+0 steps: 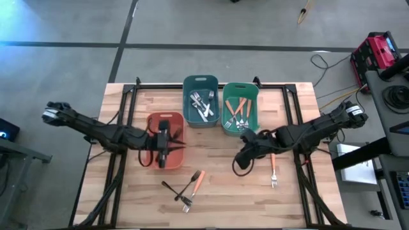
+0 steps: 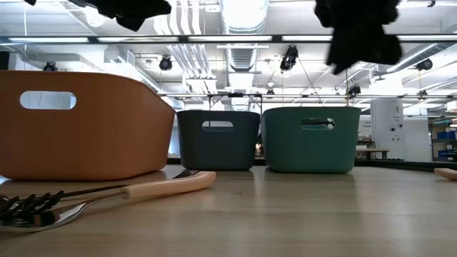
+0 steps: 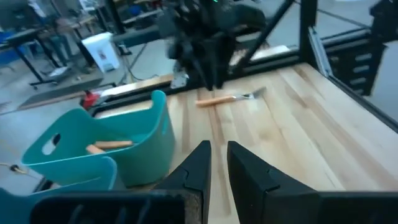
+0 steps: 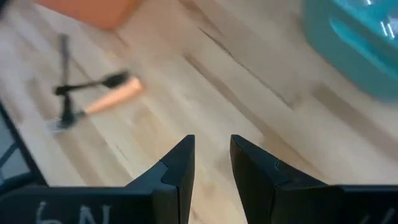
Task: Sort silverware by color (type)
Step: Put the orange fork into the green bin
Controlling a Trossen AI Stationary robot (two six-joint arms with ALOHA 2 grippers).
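Nearest the low camera lies an orange-handled fork (image 2: 136,190) crossed with dark forks (image 2: 28,207). The left gripper (image 1: 161,153) hangs over the salmon bin (image 1: 176,121), fingers nearly together, empty. The right gripper (image 1: 245,156) hovers beside the green bin (image 1: 240,88), parted, holding nothing; another fork (image 1: 273,171) lies just beside it.

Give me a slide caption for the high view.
Both arms over a wooden table; cutlery sorted into blue bin and green bin, four pieces left loose.
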